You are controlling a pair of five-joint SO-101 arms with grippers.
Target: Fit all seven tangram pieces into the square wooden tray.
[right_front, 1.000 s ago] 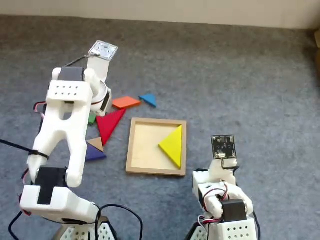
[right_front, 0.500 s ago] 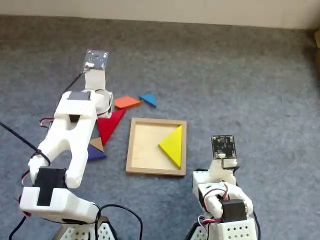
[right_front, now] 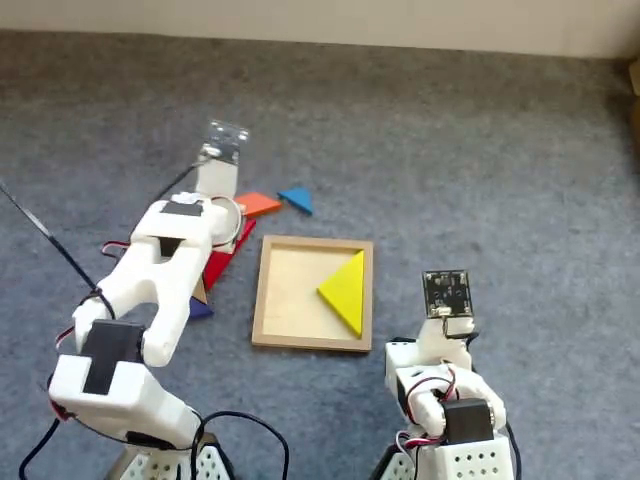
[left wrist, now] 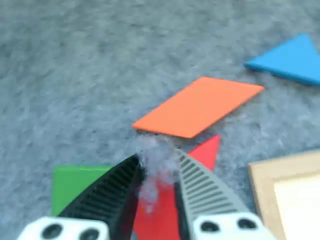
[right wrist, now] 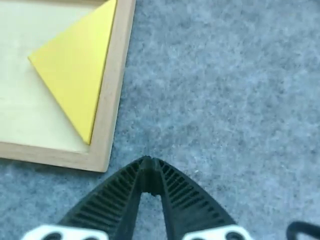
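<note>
The square wooden tray (right_front: pixel 265 300) lies mid-carpet with a yellow triangle (right_front: pixel 345 290) in its right half. Left of it are an orange parallelogram (right_front: pixel 258 203), a blue triangle (right_front: pixel 296 199), and a red triangle (right_front: pixel 222 262) partly under the left arm. A purple piece (right_front: pixel 198 308) also peeks out there. In the left wrist view my left gripper (left wrist: pixel 156 156) hangs narrowly open over the red triangle's (left wrist: pixel 207 150) tip, with the orange parallelogram (left wrist: pixel 200 106) just beyond and a green square (left wrist: pixel 75 187) beside it. My right gripper (right wrist: pixel 148 162) is shut over bare carpet near the tray's (right wrist: pixel 107 125) corner.
Grey carpet covers the whole floor. The blue triangle (left wrist: pixel 292 60) lies close beside the orange parallelogram. The right arm's base (right_front: pixel 445 420) stands below the tray's right corner. Open carpet stretches to the right of the tray.
The left arm has swung right and lowered toward the tray, bringing its gripper over the red triangle's tip. The right arm and the pieces have stayed put.
</note>
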